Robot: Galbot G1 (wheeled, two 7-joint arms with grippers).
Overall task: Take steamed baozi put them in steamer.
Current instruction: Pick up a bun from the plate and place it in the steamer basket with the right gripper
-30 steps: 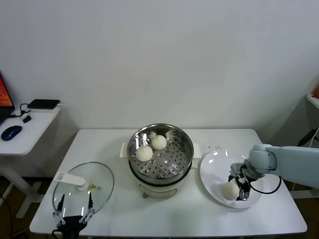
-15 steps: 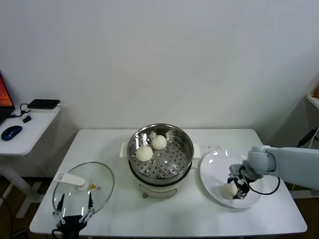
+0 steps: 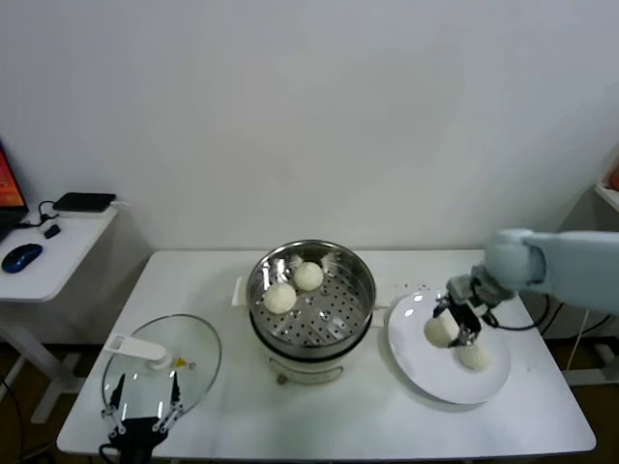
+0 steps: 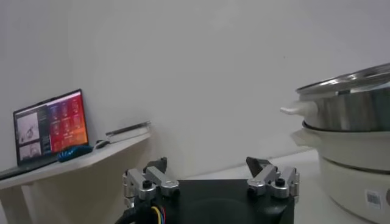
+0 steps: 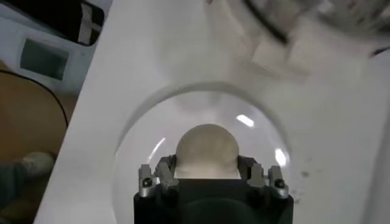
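We find the right gripper (image 3: 453, 324) raised above the white plate (image 3: 416, 358), its fingers (image 5: 163, 172) pinching one steamed baozi (image 3: 439, 331) from both sides; in the right wrist view this bun (image 5: 206, 152) sits squarely between the two fingers with the plate's rim (image 5: 131, 182) visible beneath it. We record a second baozi (image 3: 473, 357) resting on the plate, just beside the held one and on the side away from the steamer. The plate stands on the white surface (image 3: 319, 416) to the right of the steamer (image 3: 310, 295), near it but apart.

We note two further baozi inside the steel basket: one (image 3: 280, 298) toward its left wall and one (image 3: 309, 276) toward the rear, close together. The basket sits on its white pot base (image 3: 308, 365) at the middle of the surface.

We observe the left gripper (image 3: 143, 406) parked high at the front left edge of the surface, over the near rim of the glass lid (image 3: 160, 362), which lies flat with its white handle (image 3: 137, 349) on top. Its fingers (image 4: 148, 179) are spread apart with nothing between them, as the left wrist view confirms; that view also shows the steamer (image 4: 350, 109) off to one side.

A side desk (image 3: 48, 256) carrying a blue mouse (image 3: 21, 257) and a black box (image 3: 85, 202) stands to the robot's left, well apart from the work
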